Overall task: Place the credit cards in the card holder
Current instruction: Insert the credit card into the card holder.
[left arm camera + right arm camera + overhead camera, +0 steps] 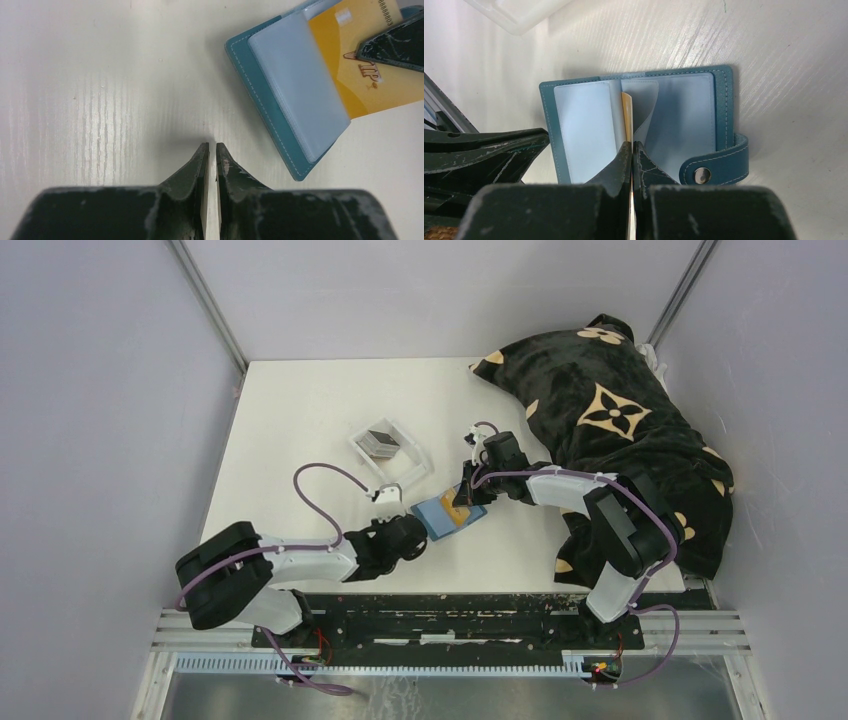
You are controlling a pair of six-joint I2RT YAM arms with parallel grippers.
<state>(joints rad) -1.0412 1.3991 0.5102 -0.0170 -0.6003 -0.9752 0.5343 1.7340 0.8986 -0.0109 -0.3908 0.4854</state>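
Note:
The teal card holder point(721, 107) lies open on the white table, its clear sleeves up and its snap tab point(709, 172) to one side. My right gripper point(631, 144) is shut on a gold credit card point(626, 107), held edge-on with its far end between the sleeves. In the left wrist view the same gold card point(360, 70) sticks out of the card holder point(260, 100). My left gripper point(212, 146) hovers just beside the holder's corner, open by a narrow gap with nothing in it. More dark credit cards point(380, 438) sit in a clear tray point(405, 462).
A large black cushion with tan flower prints point(610, 420) fills the table's right side, behind my right arm. The clear tray stands just beyond the card holder point(437, 520), close to my left gripper point(420, 530). Grey walls close in the table on three sides.

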